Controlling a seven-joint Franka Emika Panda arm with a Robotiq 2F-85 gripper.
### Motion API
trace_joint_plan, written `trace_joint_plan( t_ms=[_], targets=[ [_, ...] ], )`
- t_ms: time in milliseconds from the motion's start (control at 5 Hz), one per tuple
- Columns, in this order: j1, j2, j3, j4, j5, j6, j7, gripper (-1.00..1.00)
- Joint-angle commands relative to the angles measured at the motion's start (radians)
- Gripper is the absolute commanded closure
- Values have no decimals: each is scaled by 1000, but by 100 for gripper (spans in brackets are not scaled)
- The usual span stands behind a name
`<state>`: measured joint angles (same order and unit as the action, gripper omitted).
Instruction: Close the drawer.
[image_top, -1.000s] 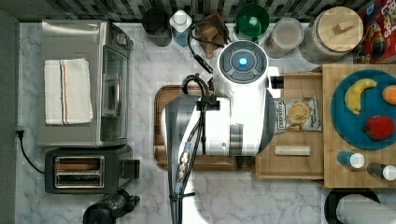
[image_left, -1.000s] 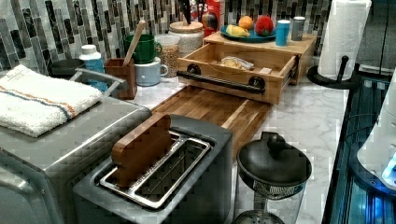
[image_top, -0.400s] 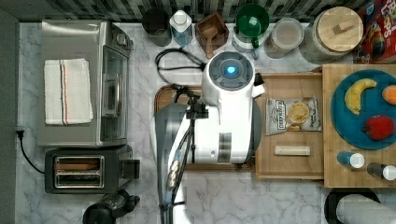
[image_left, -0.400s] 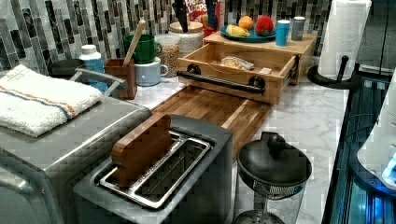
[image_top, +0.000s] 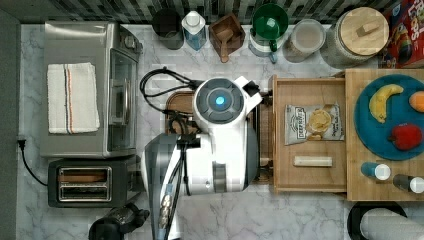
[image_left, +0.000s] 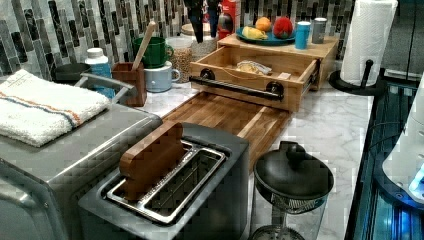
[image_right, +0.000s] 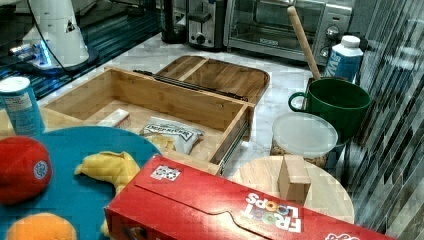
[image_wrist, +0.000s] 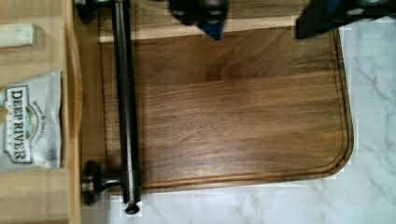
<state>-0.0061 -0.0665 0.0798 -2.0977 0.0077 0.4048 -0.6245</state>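
Your drawer (image_top: 309, 134) sits pulled out, chip bag (image_top: 314, 123) inside; your claw (image_wrist: 261, 21) hangs spread wide over the brown board (image_wrist: 224, 102), well above the drawer's black handle (image_wrist: 126, 107), not touching.

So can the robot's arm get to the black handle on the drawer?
Probably yes. The gripper hangs above the brown tray, high above the black handle of the open drawer, and nothing lies between them.
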Motion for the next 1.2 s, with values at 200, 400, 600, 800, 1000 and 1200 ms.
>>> trace_joint_plan(
  t_ms=[200,400,600,800,1000,1200],
  targets=[
    [24,8,46,-171,-150,127,-11,100],
    [25,26,48,-226,-207,212,24,100],
    [20,40,44,-287,-265,318,48,100],
    [16,71,40,-299,-305,353,79,100],
    [14,113,32,-286,-337,368,95,100],
    [4,145,15,-300,-353,443,98,100]
  ],
)
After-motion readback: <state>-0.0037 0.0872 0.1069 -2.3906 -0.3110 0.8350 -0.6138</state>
